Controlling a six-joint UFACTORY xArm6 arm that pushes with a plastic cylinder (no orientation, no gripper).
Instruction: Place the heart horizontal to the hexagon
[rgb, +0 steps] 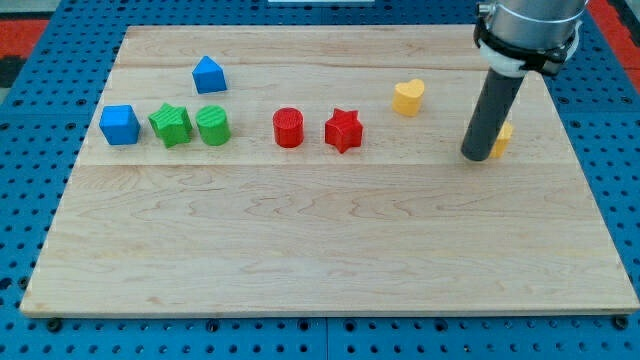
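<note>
My tip rested on the counter at the right, touching a mostly hidden yellow block; this tool had no jaws. The yellow heart sat farther left.

Eight blocks sit on the board, two of each colour.

Blue, two: a cube and a triangle.

Green, two: a star and a cylinder.

Red, two: a cylinder and a star.

Yellow, two: a heart and a second block, half hidden behind the rod, shape unclear.

One rod, one tip.
</note>
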